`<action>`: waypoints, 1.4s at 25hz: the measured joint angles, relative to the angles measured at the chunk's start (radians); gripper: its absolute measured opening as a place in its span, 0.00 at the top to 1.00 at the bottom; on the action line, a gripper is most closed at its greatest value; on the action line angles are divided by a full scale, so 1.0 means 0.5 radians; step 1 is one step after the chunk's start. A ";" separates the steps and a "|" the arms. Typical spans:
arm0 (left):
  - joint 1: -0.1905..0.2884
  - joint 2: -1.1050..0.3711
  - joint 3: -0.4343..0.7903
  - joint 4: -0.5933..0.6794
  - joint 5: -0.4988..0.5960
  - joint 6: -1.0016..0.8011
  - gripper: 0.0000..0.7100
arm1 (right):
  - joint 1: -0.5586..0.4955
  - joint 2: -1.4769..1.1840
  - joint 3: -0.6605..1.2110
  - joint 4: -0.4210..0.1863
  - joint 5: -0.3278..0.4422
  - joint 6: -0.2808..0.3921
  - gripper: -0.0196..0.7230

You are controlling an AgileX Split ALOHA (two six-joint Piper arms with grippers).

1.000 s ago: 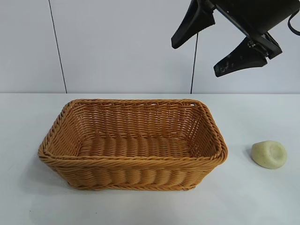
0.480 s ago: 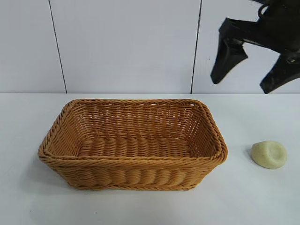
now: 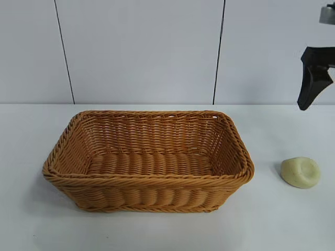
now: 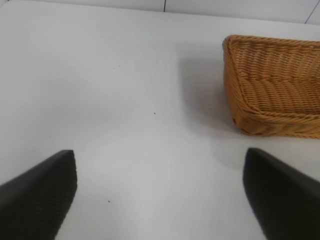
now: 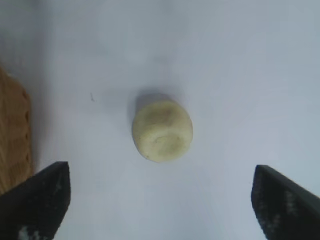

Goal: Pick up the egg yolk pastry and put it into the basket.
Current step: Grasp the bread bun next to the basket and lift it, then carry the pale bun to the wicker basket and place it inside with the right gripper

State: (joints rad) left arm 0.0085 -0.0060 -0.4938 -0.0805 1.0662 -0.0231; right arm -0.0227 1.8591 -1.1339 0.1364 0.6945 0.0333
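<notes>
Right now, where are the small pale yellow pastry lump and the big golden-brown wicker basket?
small pale yellow pastry lump [image 3: 300, 172], exterior view, middle of its dented top.
big golden-brown wicker basket [image 3: 148, 181], exterior view, near braided rim.

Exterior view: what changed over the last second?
The right claw swung from above the basket's far right corner out to the view's right edge, over the egg yolk pastry, fingers wide open. Nothing was grasped. Pastry and basket stayed put on the table.
</notes>
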 joint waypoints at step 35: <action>0.000 0.000 0.000 0.000 0.000 0.002 0.02 | 0.093 0.093 -0.785 0.037 0.685 -0.104 0.82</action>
State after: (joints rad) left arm 0.0085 -0.0060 -0.4938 -0.0805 1.0662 -0.0222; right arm 0.0240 1.9056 -1.5262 0.1549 1.0369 -0.0189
